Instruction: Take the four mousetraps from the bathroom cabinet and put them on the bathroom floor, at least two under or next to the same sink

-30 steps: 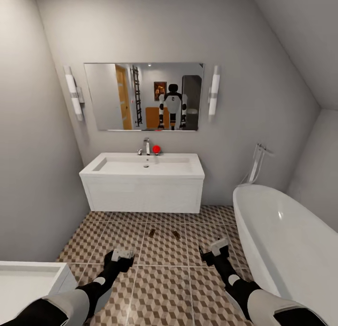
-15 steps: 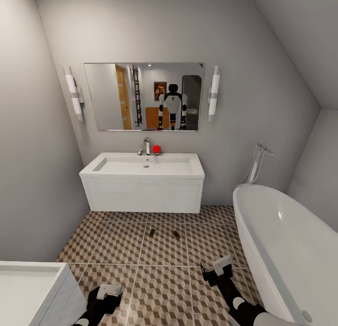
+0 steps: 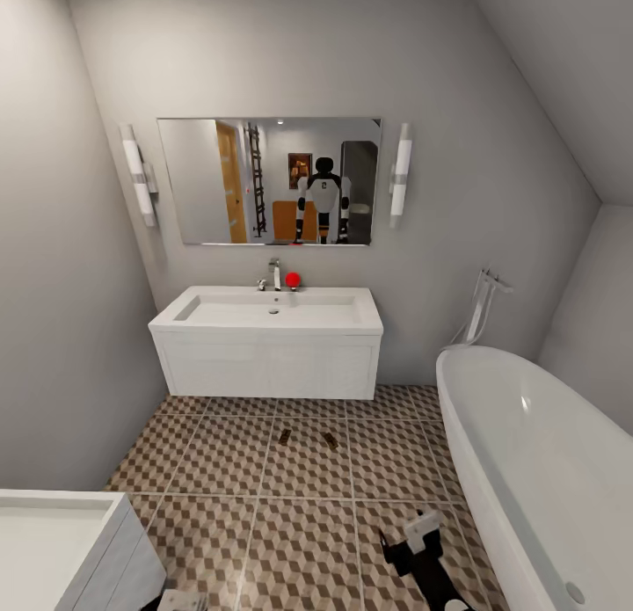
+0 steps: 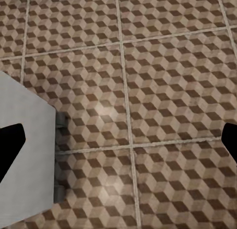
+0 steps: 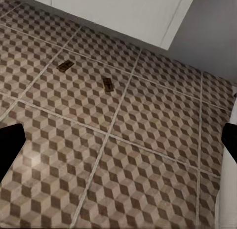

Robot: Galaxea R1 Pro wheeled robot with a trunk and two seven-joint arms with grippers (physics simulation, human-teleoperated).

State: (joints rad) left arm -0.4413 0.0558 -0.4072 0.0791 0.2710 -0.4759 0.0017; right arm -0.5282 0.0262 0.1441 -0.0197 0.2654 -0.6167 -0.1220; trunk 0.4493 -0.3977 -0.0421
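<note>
mousetraps lie on floor ahead of right claw.

No readable text, label, brand, number or sign on any surface.

Brown, beige and white against grey and white

Cube-patterned tiles in brown, beige and white with pale grout on the bathroom floor; two tan mousetraps with dark parts; white bathroom sink and vanity, chrome tap, red ball; white bathtub; grey walls; orange-brown door in the mirror; black-and-white right gripper.
</note>
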